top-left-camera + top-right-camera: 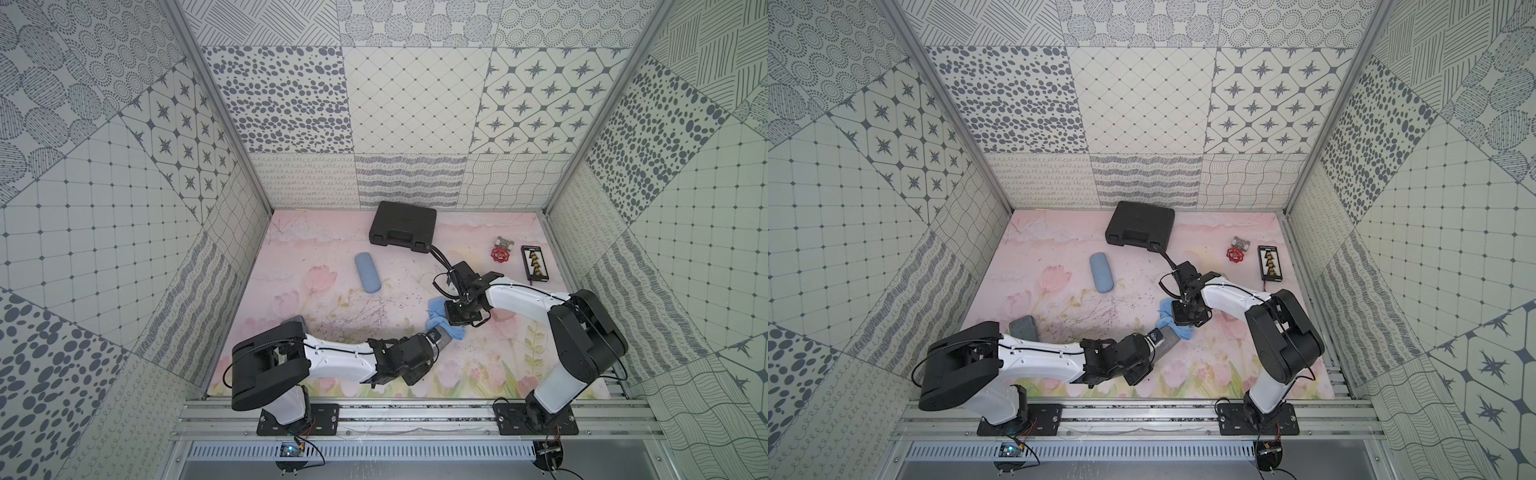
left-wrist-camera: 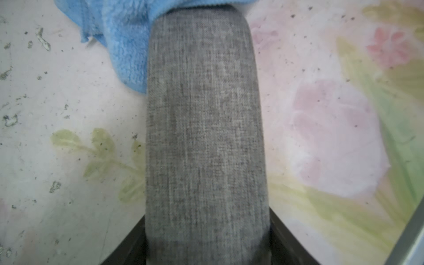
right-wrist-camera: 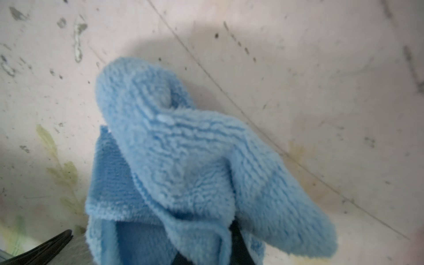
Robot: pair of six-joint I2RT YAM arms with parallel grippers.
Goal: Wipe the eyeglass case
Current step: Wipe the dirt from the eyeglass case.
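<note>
A grey woven eyeglass case (image 2: pixel 204 137) is held by one end in my left gripper (image 2: pixel 206 252), whose dark fingers (image 2: pixel 286 241) press on both of its sides. In both top views the case (image 1: pixel 448 341) (image 1: pixel 1169 340) sticks out of the left gripper (image 1: pixel 437 337) toward the table's middle. A fluffy blue cloth (image 3: pixel 183 160) hangs bunched from my right gripper (image 3: pixel 236 241), which is shut on it. The cloth (image 1: pixel 435 308) (image 2: pixel 124 34) drapes over the case's far end, with the right gripper (image 1: pixel 453 318) pointing down just above.
A blue eyeglass case (image 1: pixel 368 274) lies on the floral mat to the left. Another grey case (image 1: pixel 1023 328) lies beside the left arm. A black tool case (image 1: pixel 403 226) sits at the back. A red valve (image 1: pixel 498 253) and a black board (image 1: pixel 536 262) are at the back right.
</note>
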